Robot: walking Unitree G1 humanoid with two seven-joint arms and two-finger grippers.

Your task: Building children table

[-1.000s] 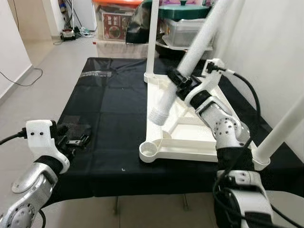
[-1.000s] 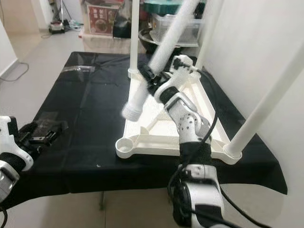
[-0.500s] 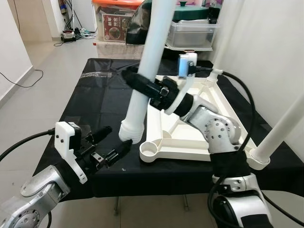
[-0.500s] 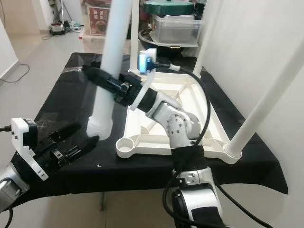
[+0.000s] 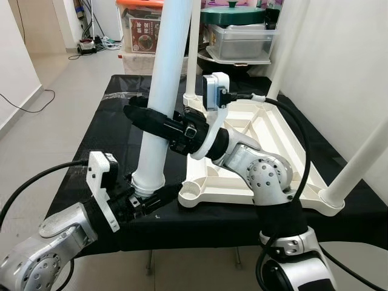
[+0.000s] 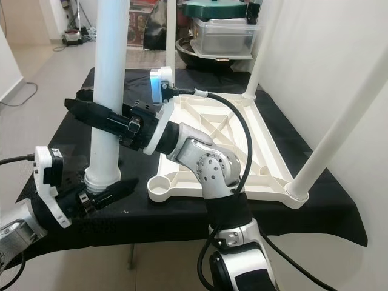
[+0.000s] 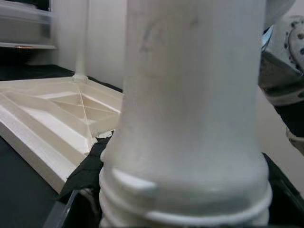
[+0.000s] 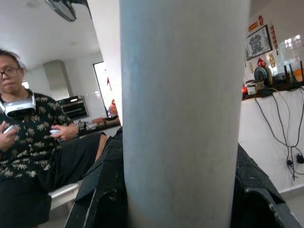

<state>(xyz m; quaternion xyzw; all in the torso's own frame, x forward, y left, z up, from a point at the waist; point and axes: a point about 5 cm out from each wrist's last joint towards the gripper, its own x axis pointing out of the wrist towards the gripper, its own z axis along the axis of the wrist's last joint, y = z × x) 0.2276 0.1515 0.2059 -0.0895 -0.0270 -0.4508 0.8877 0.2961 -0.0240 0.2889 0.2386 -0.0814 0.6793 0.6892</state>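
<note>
The upturned white tabletop (image 5: 254,142) lies on the black-covered worktop (image 5: 121,133), toward its right side; 3 legs stand in its corner sockets, at the far left (image 5: 193,48), the far right (image 5: 288,42) and the near right (image 5: 357,163); the near-left socket (image 5: 193,191) is empty, so by my reading 3 of 4 legs are fitted and 1 is left.

That 4th leg (image 5: 159,103) is held nearly upright just left of the empty socket, its threaded end low over the cloth; the right hand (image 5: 159,124) is clamped around it at mid-height; the left hand (image 5: 148,200) sits at the threaded base, fingers apart on either side of it, whether touching I cannot tell; the leg has yet to be moved right into the socket and seated.

Beyond the worktop's far edge, a clear lidded bin (image 5: 242,42) sits under a green-lidded pot (image 5: 233,13); an orange-lidded box (image 5: 142,27) stands left of them; their contents are too unclear to name.

In the right wrist view a seated person (image 8: 33,142) holds controllers.
</note>
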